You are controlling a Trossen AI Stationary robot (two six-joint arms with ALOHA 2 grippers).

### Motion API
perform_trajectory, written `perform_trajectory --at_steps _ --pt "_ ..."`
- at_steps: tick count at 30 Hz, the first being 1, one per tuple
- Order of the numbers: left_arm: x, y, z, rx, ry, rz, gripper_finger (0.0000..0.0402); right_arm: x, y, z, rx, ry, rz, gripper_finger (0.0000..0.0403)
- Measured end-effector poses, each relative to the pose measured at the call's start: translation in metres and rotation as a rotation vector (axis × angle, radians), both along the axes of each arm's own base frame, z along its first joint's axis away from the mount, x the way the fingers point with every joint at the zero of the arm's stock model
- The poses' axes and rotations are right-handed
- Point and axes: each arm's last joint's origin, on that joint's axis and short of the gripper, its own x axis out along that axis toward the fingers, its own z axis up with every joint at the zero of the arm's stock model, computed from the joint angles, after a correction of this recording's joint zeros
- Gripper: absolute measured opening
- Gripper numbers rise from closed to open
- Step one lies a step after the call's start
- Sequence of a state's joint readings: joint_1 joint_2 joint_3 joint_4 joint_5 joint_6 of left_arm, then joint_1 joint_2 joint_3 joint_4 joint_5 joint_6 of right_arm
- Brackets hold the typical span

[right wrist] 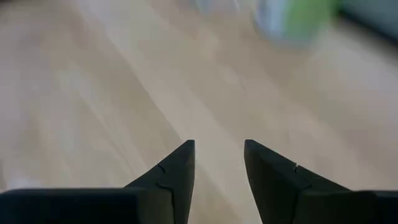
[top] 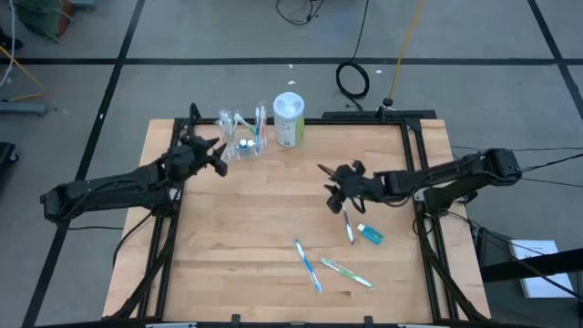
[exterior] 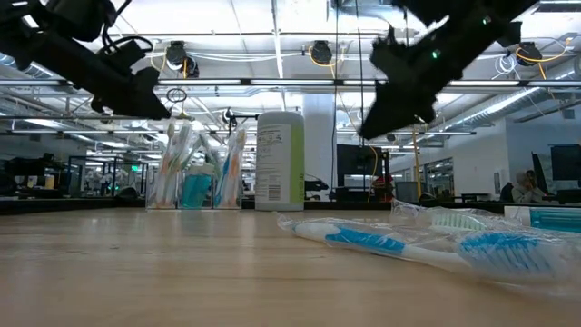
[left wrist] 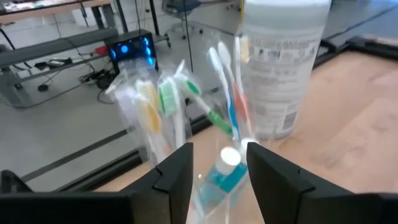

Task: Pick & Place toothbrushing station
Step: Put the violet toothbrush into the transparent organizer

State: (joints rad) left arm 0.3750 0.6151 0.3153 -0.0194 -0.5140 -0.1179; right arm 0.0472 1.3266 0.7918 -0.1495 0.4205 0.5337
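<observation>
A clear plastic cup (top: 241, 137) stands at the table's far edge, left of the middle. Several toothbrushes (left wrist: 171, 102) stand upright in it, and a small blue tube (left wrist: 225, 171) rests among them. My left gripper (left wrist: 219, 152) is open just left of the cup, pointing at it, with nothing between its fingers. My right gripper (right wrist: 219, 149) hovers open above bare wood right of the middle (top: 333, 189). On the table near it lie three wrapped toothbrushes (top: 348, 225), (top: 308, 264), (top: 346, 271) and a blue tube (top: 370, 234).
A white bottle with a green label (top: 289, 118) stands right beside the cup at the far edge. A black frame (top: 414, 146) runs along the table's sides. Bare wood (top: 246, 219) fills the middle and the near left.
</observation>
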Motion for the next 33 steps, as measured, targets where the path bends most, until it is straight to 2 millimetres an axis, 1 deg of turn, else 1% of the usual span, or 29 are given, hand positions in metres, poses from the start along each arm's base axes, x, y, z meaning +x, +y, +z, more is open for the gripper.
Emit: perform_trajectory --at_steps 3,6,9,12,14,22,24,29,33 --pt "-0.001 0.000 -0.002 -0.009 0.024 -0.002 0.0152 -0.012 -0.006 -0.012 0.146 0.124 -0.087 0.0130" --pt "-0.001 -0.001 -0.003 -0.011 0.030 -0.002 0.0152 -0.018 -0.010 -0.025 0.220 0.226 -0.154 0.0130" --pt "-0.001 -0.001 -0.003 -0.011 0.029 -0.002 0.0152 -0.024 -0.012 -0.036 0.307 0.252 -0.160 0.0130" --pt "-0.001 -0.001 -0.003 -0.011 0.029 -0.002 0.0152 -0.027 -0.010 -0.049 0.397 0.271 -0.117 0.0130" --pt "-0.001 -0.001 -0.003 -0.011 0.029 -0.002 0.0152 -0.030 -0.009 -0.052 0.417 0.293 -0.107 0.0130" --pt "-0.001 -0.001 -0.003 -0.011 0.029 -0.002 0.0152 -0.032 -0.009 -0.062 0.450 0.228 -0.099 0.0130" --pt "-0.001 -0.001 -0.003 -0.011 0.029 -0.002 0.0152 -0.033 -0.009 -0.068 0.457 0.221 -0.107 0.0130" --pt "-0.001 -0.001 -0.003 -0.011 0.029 -0.001 0.0152 -0.034 -0.005 -0.081 0.437 0.139 -0.043 0.0130" --pt "-0.001 -0.001 -0.003 -0.019 0.017 0.003 0.0152 -0.037 -0.004 -0.092 0.430 0.164 -0.052 0.0130"
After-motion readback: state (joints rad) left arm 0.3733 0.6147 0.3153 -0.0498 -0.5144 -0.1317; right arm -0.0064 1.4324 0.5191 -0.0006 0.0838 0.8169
